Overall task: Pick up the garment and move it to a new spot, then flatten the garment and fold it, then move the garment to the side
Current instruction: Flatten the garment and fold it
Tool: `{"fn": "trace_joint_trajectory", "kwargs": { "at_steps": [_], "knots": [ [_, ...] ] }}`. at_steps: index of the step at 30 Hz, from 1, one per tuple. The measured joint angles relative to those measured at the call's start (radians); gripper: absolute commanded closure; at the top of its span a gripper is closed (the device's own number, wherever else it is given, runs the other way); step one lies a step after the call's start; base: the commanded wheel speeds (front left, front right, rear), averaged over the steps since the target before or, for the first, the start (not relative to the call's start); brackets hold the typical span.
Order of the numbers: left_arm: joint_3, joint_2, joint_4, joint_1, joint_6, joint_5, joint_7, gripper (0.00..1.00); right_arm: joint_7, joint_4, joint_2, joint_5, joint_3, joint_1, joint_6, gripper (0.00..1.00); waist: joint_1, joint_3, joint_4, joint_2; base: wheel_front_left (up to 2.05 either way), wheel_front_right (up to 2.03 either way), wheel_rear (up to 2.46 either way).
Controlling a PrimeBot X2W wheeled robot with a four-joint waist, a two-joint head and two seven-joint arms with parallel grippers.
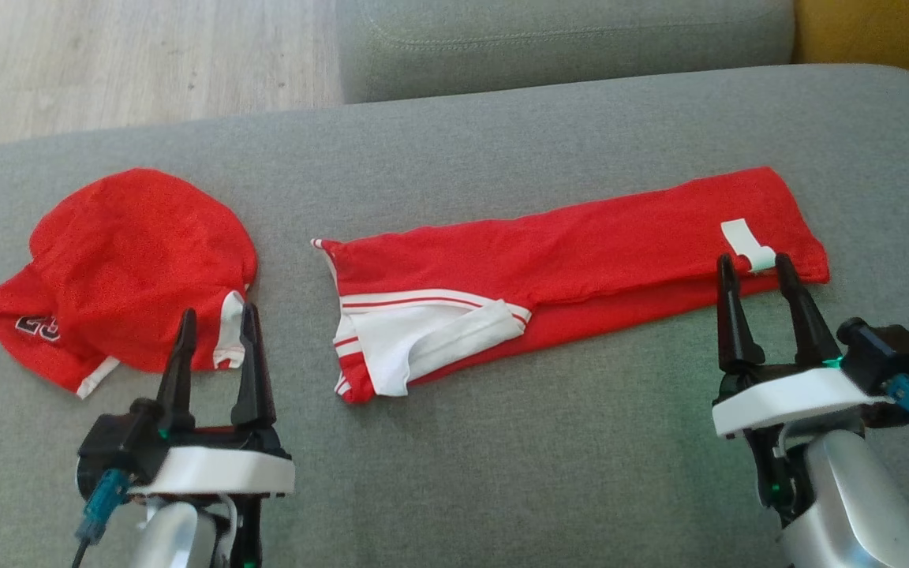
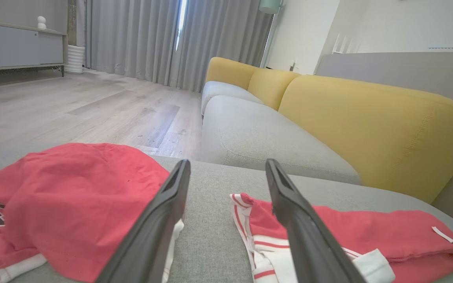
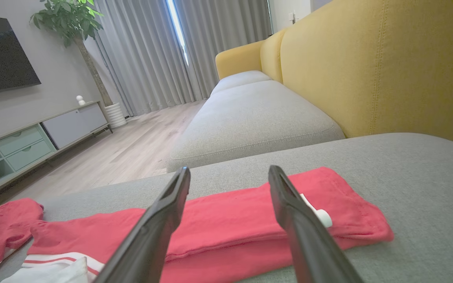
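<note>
**Two open grippers, two red garments on a grey cushion**

On the head view, a long red garment [image 1: 581, 252] lies folded into a narrow strip on the grey cushion [image 1: 502, 142]. It runs from the middle of the picture out toward 3 o'clock, with its far end slightly higher. Its near end, at about 8 o'clock from the picture's centre, shows white trim [image 1: 415, 335] with red stripes, partly turned over. A small white tag [image 1: 742, 241] sits on the strip's 3 o'clock end.

The right gripper [image 1: 755, 260] rises from 4 o'clock with its jaws spread wide and nothing between them. Its fingertips overlap the strip's near edge just beside the tag; whether they touch the cloth cannot be told.

At 9 o'clock a second red garment [image 1: 131, 260] lies crumpled in a heap, well apart from the strip, with dark lettering on its 8 o'clock edge. The left gripper [image 1: 218, 312] rises from 7 o'clock, jaws also wide apart and empty, its fingertips over the heap's near edge.

Beyond the cushion, at 12 o'clock, is another grey seat [image 1: 565, 39], with wooden floor [image 1: 107, 63] at 11 o'clock. The left wrist view shows a yellow backrest [image 2: 368, 125] and grey curtains [image 2: 140, 39].
</note>
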Motion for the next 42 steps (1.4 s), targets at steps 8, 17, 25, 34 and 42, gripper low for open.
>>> {"fn": "trace_joint_trajectory", "kwargs": {
  "at_steps": [8, 17, 25, 34, 42],
  "knots": [
    [0.037, -0.028, 0.014, -0.024, -0.05, 0.07, 0.0, 0.0, 0.072, 0.018, 0.008, -0.062, -0.088, -0.034, 0.0, 0.0, 0.0, 0.045, 0.015, 0.0, 0.0, 0.0, 0.0],
    [0.05, -0.052, 0.031, -0.105, -0.084, 0.105, 0.0, 0.0, 0.227, 0.206, -0.02, -0.165, -0.423, -0.282, 0.0, 0.0, 0.0003, 0.134, 0.06, -0.0001, 0.0, 0.0, 0.0],
    [0.049, -0.058, 0.041, -0.135, -0.101, 0.106, 0.0, 0.0, 0.32, 0.369, -0.019, -0.348, -0.596, -0.358, 0.0, 0.0, 0.0003, 0.186, 0.099, -0.0001, 0.0, 0.0, 0.0],
    [0.057, -0.061, 0.041, -0.152, -0.102, 0.116, 0.0, 0.0, 0.332, 0.442, -0.012, -0.414, -0.637, -0.417, 0.0, 0.0, 0.0001, 0.225, 0.096, -0.0001, 0.0, 0.0, 0.0],
    [0.07, -0.062, 0.042, -0.187, -0.105, 0.121, 0.0, 0.0, 0.34, 0.479, -0.012, -0.398, -0.621, -0.456, 0.0, 1.0, 0.0001, 0.237, 0.08, -0.0001, 0.0, 0.0, 0.0]
  ]
}}
